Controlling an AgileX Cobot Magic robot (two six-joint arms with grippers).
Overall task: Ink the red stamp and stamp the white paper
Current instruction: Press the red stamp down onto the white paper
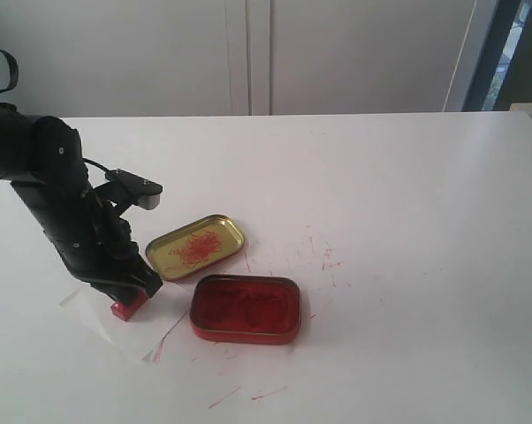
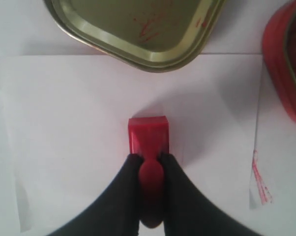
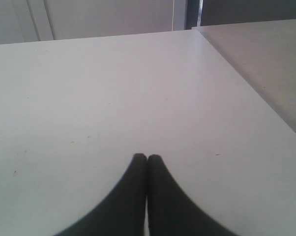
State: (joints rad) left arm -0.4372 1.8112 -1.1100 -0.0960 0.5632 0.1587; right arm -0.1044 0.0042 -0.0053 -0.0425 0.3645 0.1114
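My left pincer [image 2: 148, 158] clamped on red stamp [image 2: 148, 133] knob; stamp base down near middle of white paper [image 2: 64, 137]. Risk: loose paper clings to inked base when I lift, smears; tilt prints patchy.

The left arm [image 1: 58, 199] is matte black, built of chunky rounded segments, with a black cable [image 1: 13, 67] looped above it and a boxy wrist module [image 1: 135, 188] (pale-faced at one end). The left fingers [image 2: 119, 196] and right fingers [image 3: 123, 201] are smooth black and taper in curves to blunt tips.
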